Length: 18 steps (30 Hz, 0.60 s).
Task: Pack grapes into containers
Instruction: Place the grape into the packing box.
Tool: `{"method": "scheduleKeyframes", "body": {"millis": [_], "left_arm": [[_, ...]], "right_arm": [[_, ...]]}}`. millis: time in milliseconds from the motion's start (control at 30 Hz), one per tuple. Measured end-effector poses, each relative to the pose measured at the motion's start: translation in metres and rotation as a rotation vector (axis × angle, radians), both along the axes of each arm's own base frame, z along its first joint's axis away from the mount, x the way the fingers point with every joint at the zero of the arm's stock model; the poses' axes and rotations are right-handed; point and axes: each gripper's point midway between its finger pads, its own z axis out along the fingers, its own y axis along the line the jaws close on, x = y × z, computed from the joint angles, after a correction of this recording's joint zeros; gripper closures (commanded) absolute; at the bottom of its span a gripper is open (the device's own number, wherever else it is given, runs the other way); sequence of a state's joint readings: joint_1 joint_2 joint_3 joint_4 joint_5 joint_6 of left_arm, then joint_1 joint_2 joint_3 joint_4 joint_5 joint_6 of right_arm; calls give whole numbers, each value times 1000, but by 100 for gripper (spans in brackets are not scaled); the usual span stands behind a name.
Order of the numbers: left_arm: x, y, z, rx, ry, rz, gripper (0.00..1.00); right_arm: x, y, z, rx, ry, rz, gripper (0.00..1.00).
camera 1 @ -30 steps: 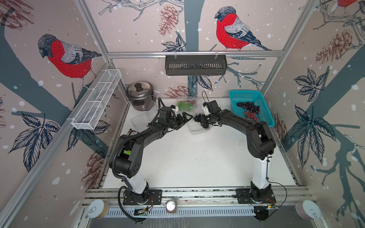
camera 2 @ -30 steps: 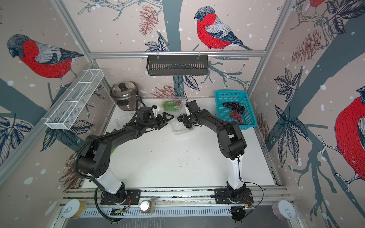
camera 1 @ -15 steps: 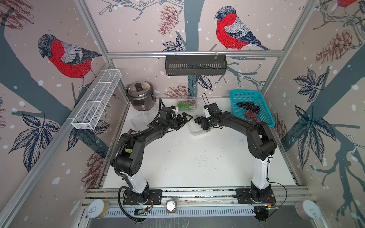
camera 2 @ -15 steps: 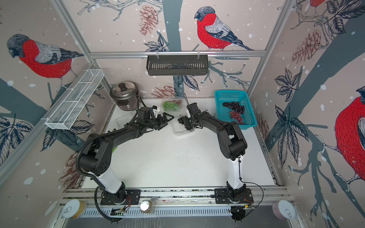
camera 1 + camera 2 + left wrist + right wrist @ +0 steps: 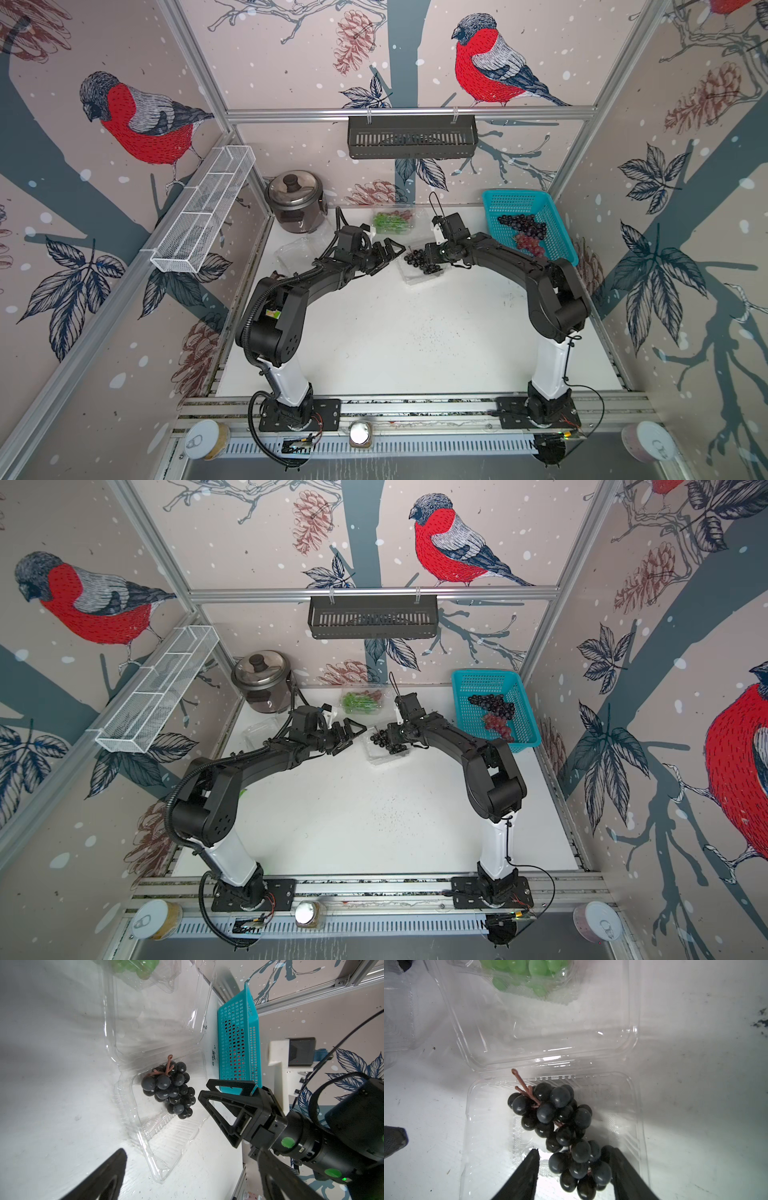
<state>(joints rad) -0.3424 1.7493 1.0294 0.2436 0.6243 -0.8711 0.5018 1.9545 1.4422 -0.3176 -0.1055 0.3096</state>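
You see the dark grape bunch [image 5: 556, 1126] lying in the lower half of the open clear container [image 5: 631, 1109]. Your right gripper [image 5: 574, 1150] has its fingers apart around the lower end of the bunch, and one finger clearly does not touch it. Your left gripper [image 5: 388, 258] hovers just beside the container, spread wide and holding nothing.
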Motion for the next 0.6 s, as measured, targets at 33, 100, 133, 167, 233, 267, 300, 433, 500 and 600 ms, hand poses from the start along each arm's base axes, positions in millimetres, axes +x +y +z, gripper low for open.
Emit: {"method": "scheduleKeyframes", "body": {"millis": [33, 100, 133, 167, 233, 267, 300, 433, 500, 600], "left_arm": [[0, 0, 0, 0, 0, 0, 3], [1, 0, -1, 4, -2, -2, 3], [1, 0, -2, 5, 0, -2, 3], [2, 0, -3, 6, 2, -2, 3], [2, 0, -5, 7, 5, -2, 3], [2, 0, -5, 7, 6, -2, 3], [2, 0, -6, 8, 7, -2, 3], [2, 0, -9, 9, 14, -2, 3], [2, -1, -10, 10, 17, -2, 3], [3, -1, -9, 10, 15, -1, 3]], "right_arm": [[0, 0, 2, 2, -3, -1, 41], [1, -1, 6, 5, -10, -2, 38], [1, -1, 7, 7, -13, -2, 37], [1, -1, 8, 9, -15, -2, 35], [1, -1, 10, 10, -17, -3, 31], [1, -1, 10, 11, -16, -3, 29], [1, -1, 10, 12, -16, -2, 27], [-1, 1, 7, 23, -6, 8, 18], [-4, 2, 4, 28, 3, 12, 8], [-10, 1, -4, 28, 27, 18, 0]]}}
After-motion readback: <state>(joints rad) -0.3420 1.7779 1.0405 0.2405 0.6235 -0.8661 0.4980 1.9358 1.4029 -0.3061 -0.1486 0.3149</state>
